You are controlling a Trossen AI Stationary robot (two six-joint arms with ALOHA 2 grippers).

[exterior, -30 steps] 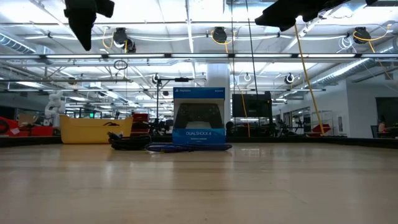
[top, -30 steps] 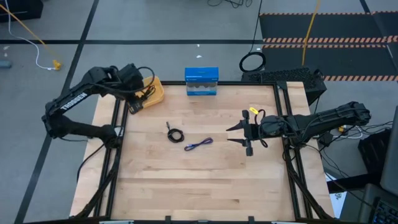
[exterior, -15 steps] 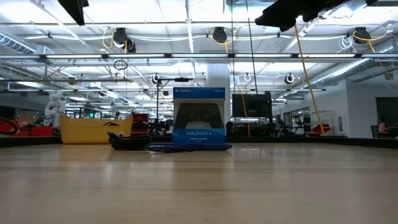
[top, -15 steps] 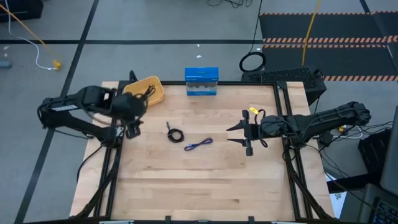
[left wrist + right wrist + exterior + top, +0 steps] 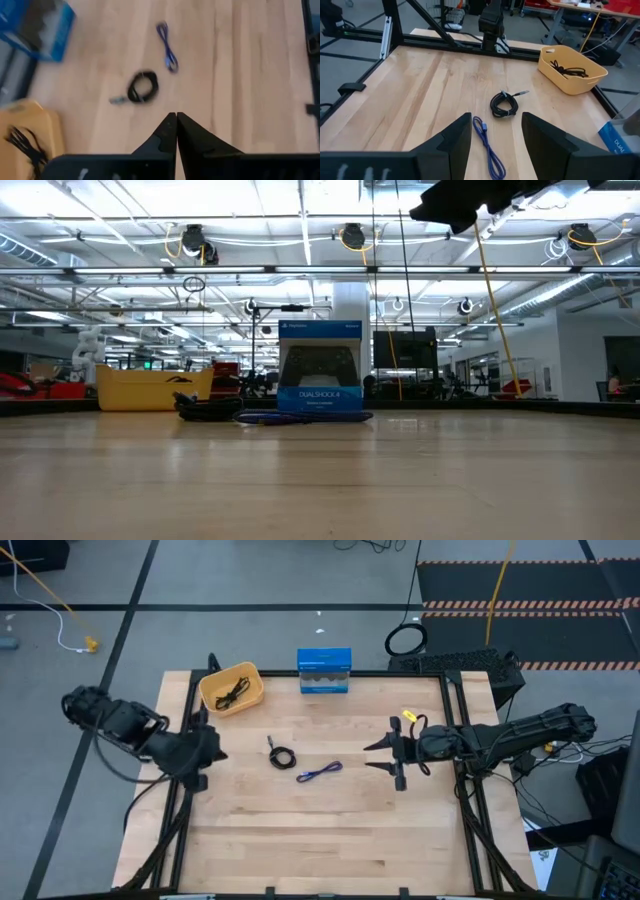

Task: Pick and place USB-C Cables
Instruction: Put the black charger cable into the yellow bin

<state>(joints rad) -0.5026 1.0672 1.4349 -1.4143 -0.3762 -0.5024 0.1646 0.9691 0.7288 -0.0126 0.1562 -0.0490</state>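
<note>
One black USB-C cable (image 5: 234, 692) lies inside the yellow bin (image 5: 250, 698) at the table's far left corner. A second black cable (image 5: 282, 756), coiled, lies flat on the wood near the middle, and the purple-blue cable (image 5: 320, 772) lies just to its right. My left gripper (image 5: 214, 754) hangs shut and holding nothing near the left edge, left of the coiled cable (image 5: 143, 88). At the right side my right gripper (image 5: 384, 758) stands open, pointing toward the purple-blue cable (image 5: 489, 150), with nothing between its fingers.
A blue DualShock box (image 5: 324, 671) stands at the far edge, right of the bin. A large black ring coil (image 5: 405, 640) lies on the floor beyond the table. The near half of the wooden table (image 5: 330, 840) is bare.
My left gripper has drawn away from above the yellow bin toward the table's near edge along the left side, and it has left the top of the low view. The black cable stays in the bin. The right arm has kept still.
</note>
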